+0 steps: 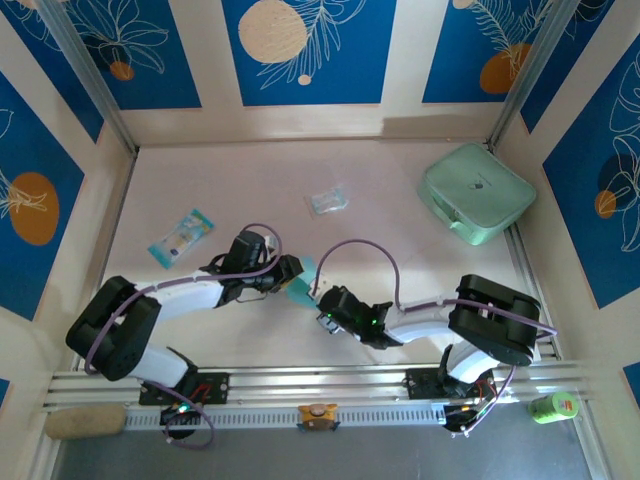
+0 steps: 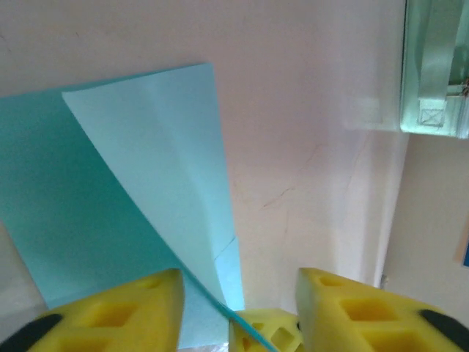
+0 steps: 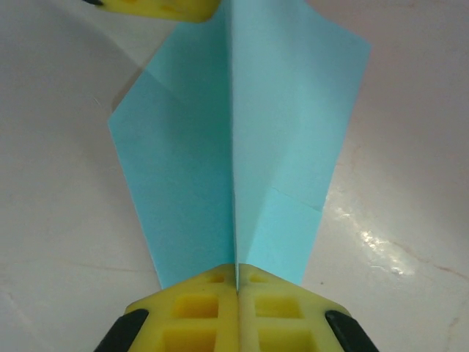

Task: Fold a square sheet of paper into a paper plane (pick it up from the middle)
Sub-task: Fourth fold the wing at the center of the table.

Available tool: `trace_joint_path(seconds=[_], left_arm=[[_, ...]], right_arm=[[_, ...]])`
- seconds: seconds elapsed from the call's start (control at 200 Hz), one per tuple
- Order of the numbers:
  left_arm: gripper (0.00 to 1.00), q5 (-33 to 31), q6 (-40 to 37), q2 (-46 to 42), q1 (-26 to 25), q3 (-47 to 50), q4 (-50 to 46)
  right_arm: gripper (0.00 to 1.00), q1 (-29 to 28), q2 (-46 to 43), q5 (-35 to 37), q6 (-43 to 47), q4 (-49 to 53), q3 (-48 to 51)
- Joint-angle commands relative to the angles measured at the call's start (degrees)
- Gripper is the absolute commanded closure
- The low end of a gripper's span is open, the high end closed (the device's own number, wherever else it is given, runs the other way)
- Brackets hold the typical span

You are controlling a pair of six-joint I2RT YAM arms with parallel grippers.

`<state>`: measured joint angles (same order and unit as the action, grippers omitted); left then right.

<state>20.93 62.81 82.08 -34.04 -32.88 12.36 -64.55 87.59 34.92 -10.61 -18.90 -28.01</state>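
While the pale table (image 1: 200, 170) carries a mint-green case (image 1: 477, 192) at its two o'clock, the right gripper (image 3: 237, 275) is pinched tight on the centre crease of the light-blue paper plane (image 3: 242, 147), just six o'clock of the table's middle. The left gripper (image 2: 238, 282), at the plane's ten o'clock, stands with jaws parted, the paper's edge running between them. A printed packet (image 1: 181, 236) lies at nine o'clock and a clear wrapper (image 1: 328, 201) at twelve.

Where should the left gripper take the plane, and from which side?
The centre crease of the plane, at the end away from the right gripper, which is shut on the other end. Bring the left gripper in from that far end, jaws astride the fold: the crease stands up as a thin ridge, wings splayed, so a pinch across it likely holds best.
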Motion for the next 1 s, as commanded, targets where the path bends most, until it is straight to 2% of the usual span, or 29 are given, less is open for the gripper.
trace_joint_path(seconds=[0.0, 0.195, 0.48, 0.75, 0.86, 0.995], left_arm=[[0.49, -2.9, -1.2, -3.2, -0.2, -1.1, -3.0], [0.46, -5.2, -1.9, -5.3, -0.2, -1.1, -5.5], [0.45, -4.6, -1.8, -4.7, -0.2, -1.4, -5.4], [0.46, -4.3, -1.7, -4.0, -0.2, -1.5, -5.3], [0.53, -4.1, -1.6, -3.8, -0.2, -1.2, -4.7], [0.7, -3.2, -1.5, -3.0, -0.2, -1.2, -3.9]], right_arm=[[0.96, 2.0, -1.0, -6.7, -5.2, -1.1, 0.7], [0.97, 4.6, -1.1, -12.3, -8.9, -2.1, 1.6], [0.97, 8.5, -0.9, -20.3, -14.6, -2.5, 2.0], [0.96, 11.1, -0.2, -24.9, -21.7, -1.7, 2.1], [0.96, 12.3, 0.8, -27.6, -25.3, -1.7, 2.1], [0.96, 13.9, 2.2, -32.0, -29.7, -1.1, 1.3]])
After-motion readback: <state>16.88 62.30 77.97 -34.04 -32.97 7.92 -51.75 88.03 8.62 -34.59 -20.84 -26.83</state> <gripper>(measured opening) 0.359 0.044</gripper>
